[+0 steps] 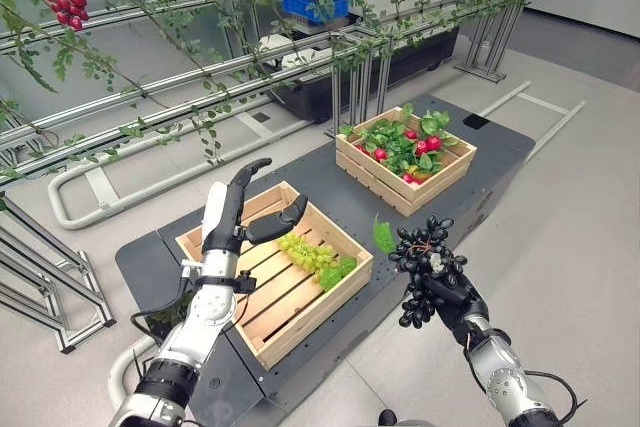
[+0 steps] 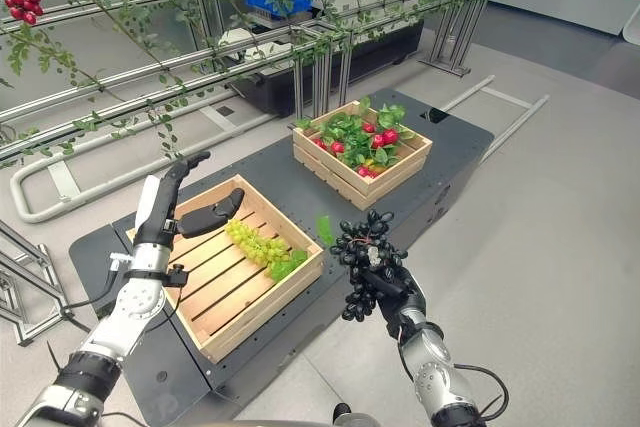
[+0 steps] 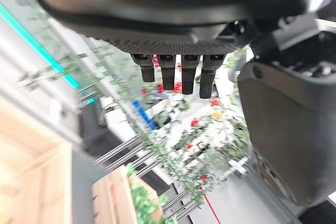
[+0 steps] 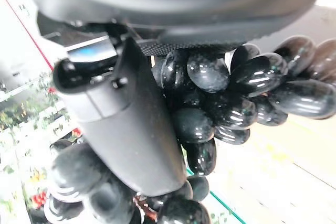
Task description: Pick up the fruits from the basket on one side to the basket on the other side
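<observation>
Right hand [image 1: 447, 287] clenched round black grapes [image 1: 420, 247], carried clear of crates for transfer. Left hand [image 1: 232, 212] released, fingers straight, poised above near crate [image 1: 262, 342] holding green grapes [image 1: 308, 254].

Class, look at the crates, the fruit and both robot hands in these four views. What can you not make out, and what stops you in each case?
- Red fruit in the far crate: leaves cover most of it, so no count is possible.
- Right hand: the black grape bunch hides its fingers in the eye views.
- Near crate: the left hand and arm cover part of its floor.
- Green grapes: a leaf hides one end.
</observation>
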Controlling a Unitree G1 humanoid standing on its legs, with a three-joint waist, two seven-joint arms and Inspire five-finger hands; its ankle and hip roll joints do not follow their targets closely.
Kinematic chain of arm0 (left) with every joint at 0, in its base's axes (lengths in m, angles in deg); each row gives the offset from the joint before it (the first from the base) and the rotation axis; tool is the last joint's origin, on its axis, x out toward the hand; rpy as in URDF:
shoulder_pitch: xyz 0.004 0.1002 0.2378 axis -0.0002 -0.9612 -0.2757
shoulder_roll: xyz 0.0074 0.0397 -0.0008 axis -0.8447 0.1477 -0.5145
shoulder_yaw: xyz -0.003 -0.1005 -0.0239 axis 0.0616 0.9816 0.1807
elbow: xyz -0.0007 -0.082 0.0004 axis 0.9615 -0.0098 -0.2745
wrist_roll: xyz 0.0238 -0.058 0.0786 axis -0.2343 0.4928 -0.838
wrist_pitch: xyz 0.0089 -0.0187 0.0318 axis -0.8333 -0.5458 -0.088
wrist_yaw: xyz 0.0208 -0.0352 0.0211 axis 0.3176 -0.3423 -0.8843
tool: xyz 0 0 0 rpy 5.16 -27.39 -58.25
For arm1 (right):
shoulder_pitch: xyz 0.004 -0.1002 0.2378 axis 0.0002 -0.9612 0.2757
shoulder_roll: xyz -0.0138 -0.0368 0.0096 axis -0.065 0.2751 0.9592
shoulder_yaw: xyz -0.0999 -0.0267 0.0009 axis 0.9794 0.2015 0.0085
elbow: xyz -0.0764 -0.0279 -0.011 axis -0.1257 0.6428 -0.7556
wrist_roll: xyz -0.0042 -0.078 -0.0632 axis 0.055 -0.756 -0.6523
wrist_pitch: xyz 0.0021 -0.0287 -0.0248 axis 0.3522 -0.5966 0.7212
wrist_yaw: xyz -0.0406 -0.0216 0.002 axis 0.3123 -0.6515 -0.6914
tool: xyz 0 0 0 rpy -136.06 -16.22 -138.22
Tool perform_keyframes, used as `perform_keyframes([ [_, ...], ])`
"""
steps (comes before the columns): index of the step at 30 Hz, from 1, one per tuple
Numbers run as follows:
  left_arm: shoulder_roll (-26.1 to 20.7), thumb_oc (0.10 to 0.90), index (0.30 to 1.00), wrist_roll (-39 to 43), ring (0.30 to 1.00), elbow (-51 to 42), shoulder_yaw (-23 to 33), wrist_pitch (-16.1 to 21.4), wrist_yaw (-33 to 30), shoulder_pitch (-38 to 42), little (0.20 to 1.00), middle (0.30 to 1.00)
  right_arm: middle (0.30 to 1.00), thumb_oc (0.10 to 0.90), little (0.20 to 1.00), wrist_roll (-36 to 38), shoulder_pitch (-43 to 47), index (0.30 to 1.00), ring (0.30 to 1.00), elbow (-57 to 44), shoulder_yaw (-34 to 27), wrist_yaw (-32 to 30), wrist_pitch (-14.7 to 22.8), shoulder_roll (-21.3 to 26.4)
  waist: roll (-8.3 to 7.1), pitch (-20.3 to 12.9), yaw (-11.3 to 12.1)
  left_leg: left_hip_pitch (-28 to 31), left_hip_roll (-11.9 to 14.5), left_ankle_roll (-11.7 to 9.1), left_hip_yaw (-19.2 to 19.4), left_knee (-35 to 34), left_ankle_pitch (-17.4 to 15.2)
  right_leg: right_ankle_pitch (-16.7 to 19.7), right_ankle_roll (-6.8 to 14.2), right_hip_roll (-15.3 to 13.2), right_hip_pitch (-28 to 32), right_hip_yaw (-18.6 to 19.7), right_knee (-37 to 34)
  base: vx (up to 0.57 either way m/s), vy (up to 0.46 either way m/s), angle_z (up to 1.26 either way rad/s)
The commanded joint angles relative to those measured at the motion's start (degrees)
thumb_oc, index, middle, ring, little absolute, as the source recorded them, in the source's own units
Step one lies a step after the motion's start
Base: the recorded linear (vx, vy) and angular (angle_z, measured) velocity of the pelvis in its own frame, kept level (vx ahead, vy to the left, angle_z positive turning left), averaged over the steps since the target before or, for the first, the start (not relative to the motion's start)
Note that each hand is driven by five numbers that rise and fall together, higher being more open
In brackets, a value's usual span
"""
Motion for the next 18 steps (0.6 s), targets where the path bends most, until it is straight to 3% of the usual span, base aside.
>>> perform_keyframes([
  [1, 0.7, 0.8, 0.9, 2.49, 0.9, -1.06, 2.52, 2.63, 1.02, 2.05, 0.9, 0.9, 0.3, 0.4, 0.3, 0.03, 2.98, 0.3, 0.3, -6.36, -5.35, 2.1, 9.54, -1.89, 0.03, -1.49, -0.37, 0.4, 1.0, -0.29, -1.5, 0.39, -5.79, -4.59, -0.67, 0.16, 2.23, -0.26, 0.39, 0.0, -0.148, -0.01],
  [5, 0.96, 0.8, 0.9, 4.63, 0.9, 0.69, 2.17, 1.93, 1.97, -0.12, 0.9, 0.9, 0.3, 0.4, 0.3, 0.65, 2.81, 0.3, 0.3, -6.09, -6.09, 0.06, 10.6, -1.83, -0.24, -0.41, -0.22, -0.04, -0.15, -0.02, -2.81, 2.31, -5.62, -3.99, -1.32, 0.96, 1.35, 3.8, 0.39, -0.07, -0.057, -0.14],
  [6, 1.13, 0.8, 0.9, 4.48, 0.9, 1.4, 2.38, 2.55, 1.54, -0.73, 0.9, 0.9, 0.3, 0.4, 0.3, 1.53, 3.37, 0.3, 0.3, -5.2, -6.32, -0.02, 10.7, -1.08, -0.59, 0.24, 0.38, -2.02, -1.09, 0.29, -5.55, 7.1, -7.72, -3.64, -1.57, 0.83, 1.14, 5.46, 0.39, -0.07, 0.058, -0.26],
  [7, 1.48, 0.8, 0.9, 4.6, 0.9, 2.14, 2.91, 2.97, -0.05, -1.92, 0.9, 0.9, 0.3, 0.4, 0.3, 1.89, 4.09, 0.3, 0.3, -4.33, -6.25, 0.63, 9.39, -0.31, -0.68, 0.67, 1.37, -4.29, -2.91, 0.88, -11.14, 10.37, -9.44, -3.03, -1.84, 0.93, 0.71, 8.07, 0.39, -0.18, 0.198, -0.55],
  [8, 2.02, 0.8, 0.9, 4.74, 0.9, 1.65, 4.07, 3.55, -1.61, -4.3, 0.9, 0.9, 0.3, 0.4, 0.3, 1.91, 5.69, 0.3, 0.3, -2.8, -4.87, 1.94, 8.26, 0.81, 0.51, 1.02, 3.68, -5.5, -6.46, 2.3, -21.29, 6.98, -8.09, -2.32, -1.91, 2.14, -0.28, 11.78, 0.39, -0.21, 0.262, -0.95],
  [10, 1.58, 0.8, 0.9, 3.68, 0.9, 1.48, 4.18, 3.41, -1.2, -4.51, 0.9, 0.9, 0.3, 0.4, 0.3, 2.58, 7.14, 0.3, 0.3, -0.23, -4.01, 1.98, 9.03, 0.98, 1.06, 1.02, 4.29, -5.5, -6.99, 2.79, -20.44, 6.71, -8.23, -1.83, -1.37, 2.01, -1.42, 12.37, 0.39, -0.17, 0.257, -1.79],
  [11, 0.7, 0.8, 0.9, 1.98, 0.9, 2.31, 3.22, 3.15, -0.65, -3.55, 0.9, 0.9, 0.3, 0.4, 0.3, 3.46, 6.89, 0.3, 0.3, 0.72, -4.33, 0.73, 8.75, 0.25, 1.81, 1.01, 3.24, -4.8, -6.39, 3.16, -17.81, 5.3, -8.07, -0.63, -0.19, 1.4, -2.79, 12.77, 0.39, -0.09, 0.177, -1.84],
  [12, 0.7, 0.8, 0.9, 1.97, 0.9, 2.35, 3.2, 3.16, -0.66, -3.52, 0.9, 0.9, 0.3, 0.4, 0.3, 3.45, 6.88, 0.3, 0.3, 0.68, -4.34, 0.7, 8.74, 0.24, 1.82, 0.99, 3.31, -4.77, -6.38, 3.17, -17.75, 5.21, -8.04, -0.62, -0.18, 1.42, -2.82, 12.82, 0.39, -0.12, 0.239, -1.64],
  [18, -1.77, 0.8, 0.9, 4.24, 0.9, 2.75, 3.89, 5.25, -3.13, -1.75, 0.9, 0.9, 0.3, 0.4, 0.3, 3.53, 2.95, 0.3, 0.3, 1.26, -3.53, 2.65, 6.8, -2.17, 2.9, 1.13, 1.06, -3.97, -7.79, 4.79, -17.31, 1.73, -7.65, 2.28, 1.99, 0.53, -7.38, 13.93, 0.39, -0.13, 0.173, -0.42],
])
